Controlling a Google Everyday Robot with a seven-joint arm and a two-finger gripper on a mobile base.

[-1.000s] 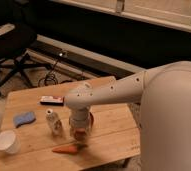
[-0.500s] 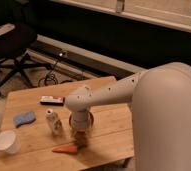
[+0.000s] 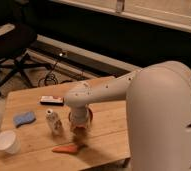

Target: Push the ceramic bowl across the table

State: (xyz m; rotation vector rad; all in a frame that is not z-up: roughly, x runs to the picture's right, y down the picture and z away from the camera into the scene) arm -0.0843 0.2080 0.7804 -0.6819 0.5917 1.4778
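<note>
The ceramic bowl (image 3: 90,115) is orange-red and sits near the middle of the light wooden table (image 3: 109,125). Most of it is hidden behind my arm's wrist. My gripper (image 3: 79,129) hangs down over the bowl at its near side, at or in the bowl; I cannot tell which. The white arm reaches in from the right and covers the bowl's centre.
An orange carrot (image 3: 66,148) lies just in front of the gripper. A small pale bottle (image 3: 52,121) stands left of the bowl. A blue sponge (image 3: 24,119), a white paper cup (image 3: 8,142) and a dark flat packet (image 3: 51,100) lie further left. An office chair (image 3: 14,47) stands beyond the table.
The gripper and bowl stay in about the same spot. The arm's large white body has swung further into view on the right.
</note>
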